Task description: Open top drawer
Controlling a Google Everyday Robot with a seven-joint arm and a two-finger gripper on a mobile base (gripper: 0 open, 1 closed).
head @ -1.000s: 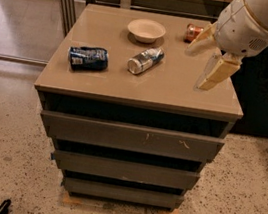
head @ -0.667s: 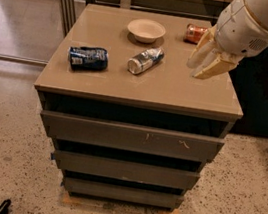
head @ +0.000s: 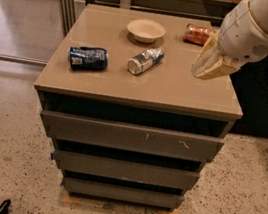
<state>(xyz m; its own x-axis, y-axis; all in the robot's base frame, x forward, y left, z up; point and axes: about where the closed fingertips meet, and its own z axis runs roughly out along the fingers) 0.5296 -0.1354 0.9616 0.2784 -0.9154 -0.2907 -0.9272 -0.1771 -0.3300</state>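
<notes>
Over the last second the cream-coloured gripper [head: 207, 66] has tilted leftward above the right side of the tan cabinet top [head: 167, 86], its fingers now closed, leaving the wide, scratched grey-brown top drawer [head: 130, 137] below unapproached.

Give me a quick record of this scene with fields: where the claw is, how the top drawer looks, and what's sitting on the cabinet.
Claw: over the right rear of the cabinet top, near the red can, above all the drawers
Top drawer: uppermost of three fronts, pale scratches right of centre, claw not touching it
Rear centre: cream bowl
Middle: silver can, lying on its side
Left: blue can, lying on its side
</notes>
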